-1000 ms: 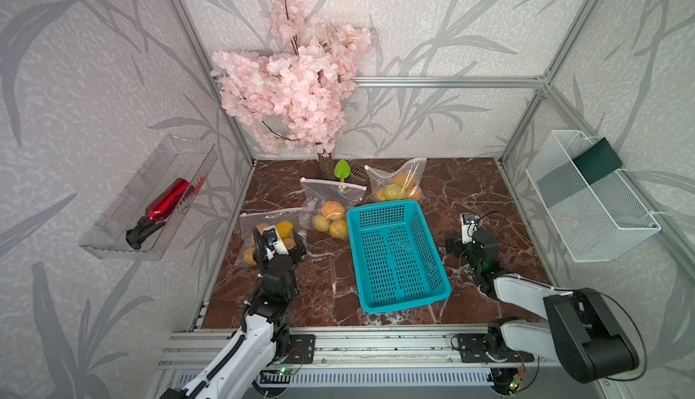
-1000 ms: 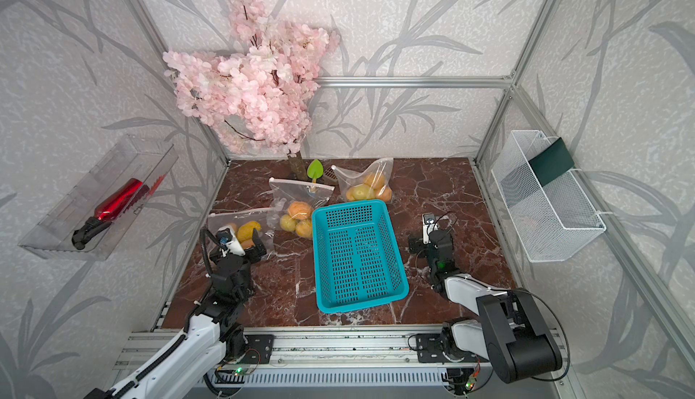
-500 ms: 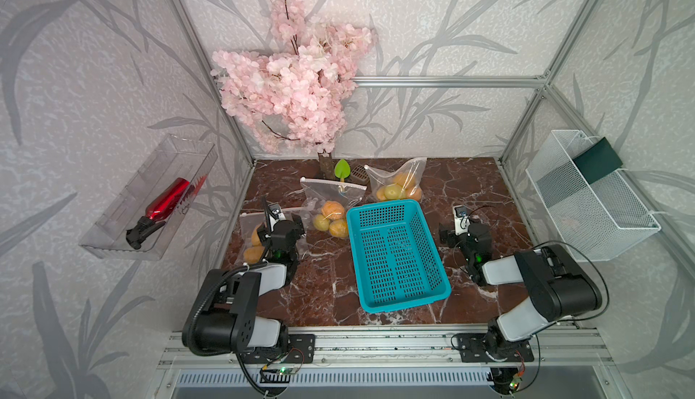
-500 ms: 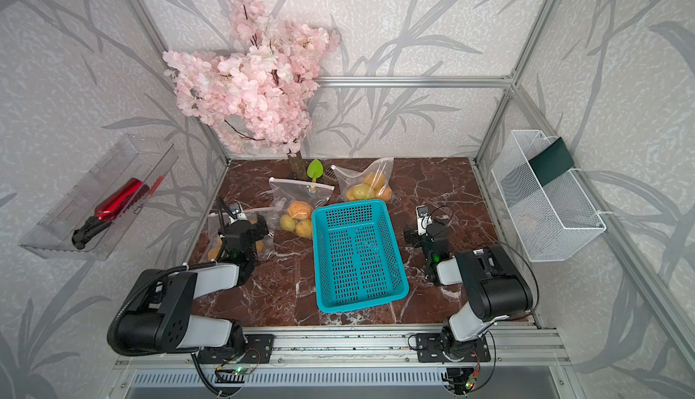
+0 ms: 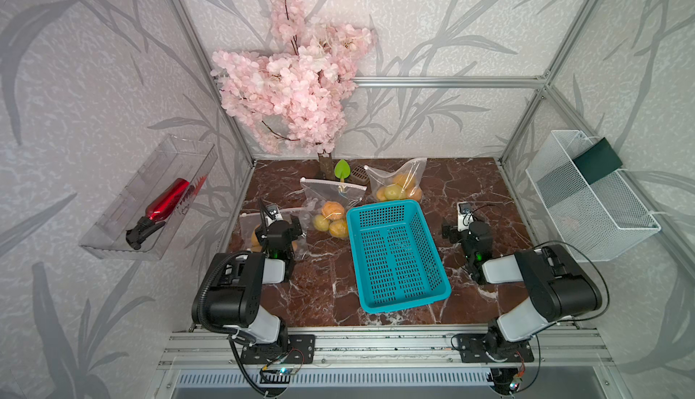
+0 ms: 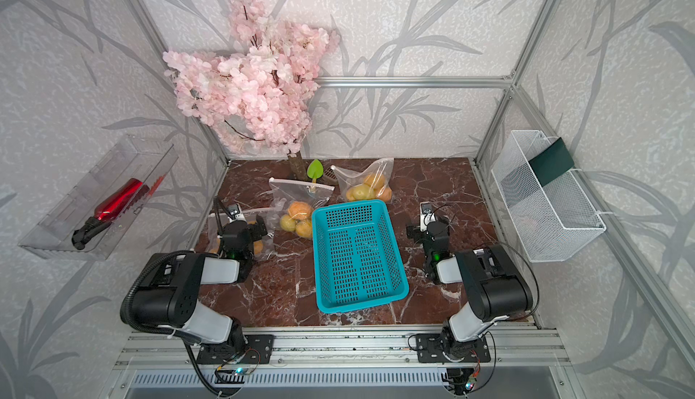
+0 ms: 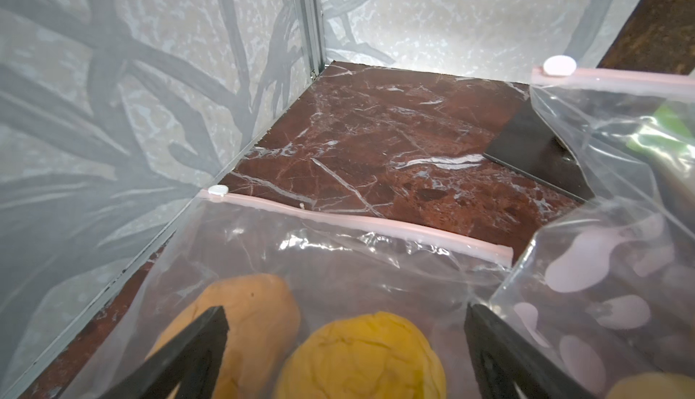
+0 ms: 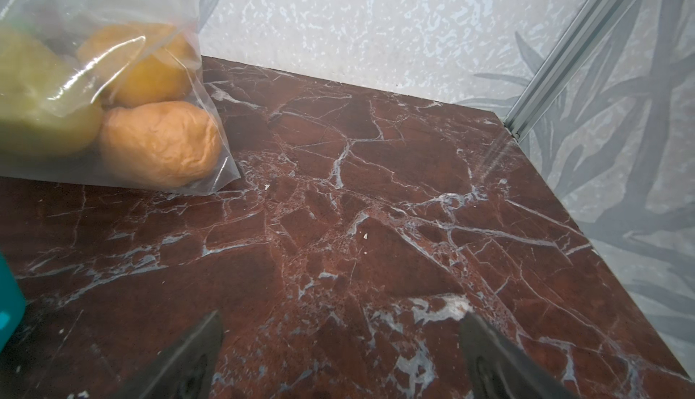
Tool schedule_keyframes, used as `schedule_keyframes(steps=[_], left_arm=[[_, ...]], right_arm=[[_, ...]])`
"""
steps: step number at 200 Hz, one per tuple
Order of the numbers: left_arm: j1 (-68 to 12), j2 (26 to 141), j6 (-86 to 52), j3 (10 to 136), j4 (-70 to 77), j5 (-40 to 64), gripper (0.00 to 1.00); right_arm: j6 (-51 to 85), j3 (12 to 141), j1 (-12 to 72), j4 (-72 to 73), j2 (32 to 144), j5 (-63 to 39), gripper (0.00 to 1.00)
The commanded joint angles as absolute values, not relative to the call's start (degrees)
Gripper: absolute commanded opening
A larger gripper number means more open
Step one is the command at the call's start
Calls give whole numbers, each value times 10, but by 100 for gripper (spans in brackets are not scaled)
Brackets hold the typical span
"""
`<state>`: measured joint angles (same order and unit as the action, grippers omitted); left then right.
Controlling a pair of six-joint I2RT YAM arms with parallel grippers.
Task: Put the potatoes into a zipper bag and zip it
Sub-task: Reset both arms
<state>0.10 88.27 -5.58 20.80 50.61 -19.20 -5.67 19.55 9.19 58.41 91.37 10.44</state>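
The potatoes (image 5: 331,220) lie in three clear zipper bags on the left and far side of the tabletop (image 5: 319,295): a left bag (image 5: 249,220) by the left wall, a middle bag (image 5: 327,198) against the far-left corner of the blue basket (image 5: 406,302), and a far bag (image 5: 398,175) just beyond the basket.

The left arm is bent low, its elbow up near the front rail and its forearm reaching toward the far side. The left hand (image 7: 344,312) is spread wide over the left bag, its dark fingers (image 7: 210,325) either side of two potatoes under the plastic. It grips nothing. Whether the fingers touch the film I cannot tell.

The right arm mirrors that pose to the right of the basket. The right hand (image 8: 340,318) is also spread wide and empty, over bare tabletop.

In both top views the left hand covers most of the left bag's potatoes, so they cannot be counted. The white slider (image 7: 218,190) sits at the wall end of that bag's pink strip, but I cannot tell whether the strip is sealed. The far bag's top is crumpled and its zip is hard to make out. The right wrist view cuts that bag off at the frame edge.
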Motion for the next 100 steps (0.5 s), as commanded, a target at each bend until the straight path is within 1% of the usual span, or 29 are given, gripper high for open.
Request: schedule_keyframes(steps=[1, 100], left_arm=[[1, 875, -56, 220, 494, -176, 99], [1, 872, -54, 222, 485, -170, 99]], right_arm=[[-51, 204, 91, 589, 913, 112, 99], [-53, 204, 92, 590, 913, 113, 99]])
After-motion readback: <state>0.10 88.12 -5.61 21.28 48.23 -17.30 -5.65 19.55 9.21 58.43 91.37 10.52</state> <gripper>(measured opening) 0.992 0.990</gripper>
